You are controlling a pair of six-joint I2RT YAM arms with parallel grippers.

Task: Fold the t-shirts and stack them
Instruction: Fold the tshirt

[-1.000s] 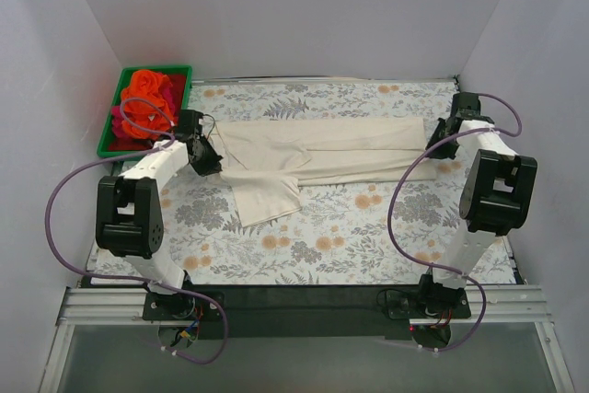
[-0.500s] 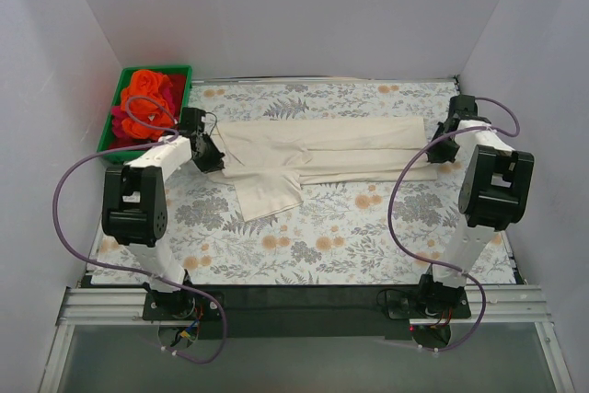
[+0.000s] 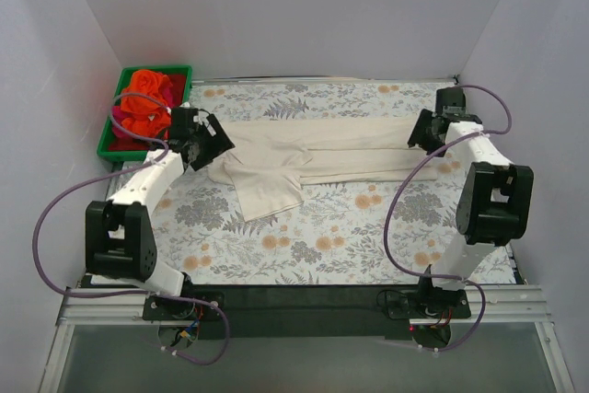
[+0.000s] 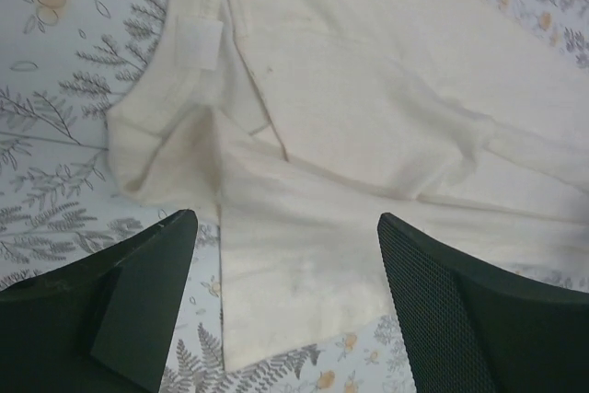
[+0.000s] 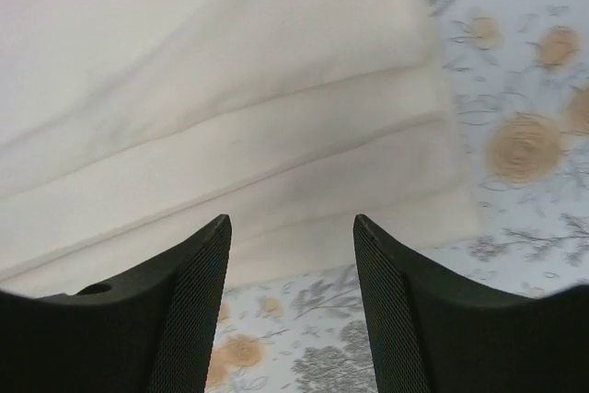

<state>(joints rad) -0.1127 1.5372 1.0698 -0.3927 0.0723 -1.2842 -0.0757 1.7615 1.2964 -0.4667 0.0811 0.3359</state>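
Note:
A cream t-shirt (image 3: 322,146) lies folded into a long band across the far half of the table, with one sleeve (image 3: 267,195) sticking out toward me. My left gripper (image 3: 210,140) hovers open over its collar end (image 4: 198,43), nothing between the fingers (image 4: 120,310). At the other end, my right gripper (image 3: 421,131) hangs open above the hem edge (image 5: 230,89), also holding nothing. The orange t-shirt (image 3: 147,98) and a red-magenta one (image 3: 118,126) sit bunched in the green bin. The left wrist view shows the cream cloth (image 4: 368,89) below the open jaws (image 4: 285,223); the right wrist view shows it below my right gripper (image 5: 291,223).
The green bin (image 3: 156,69) stands at the far left corner beside the left gripper. A floral tablecloth (image 3: 322,236) covers the table. White walls close in on the left, back and right. The black rail with both arm bases runs along the near edge.
Both grippers were shut on the ends of the cream shirt and have now opened and let go. Each has lifted and drawn slightly toward the back; the shirt lies flat.

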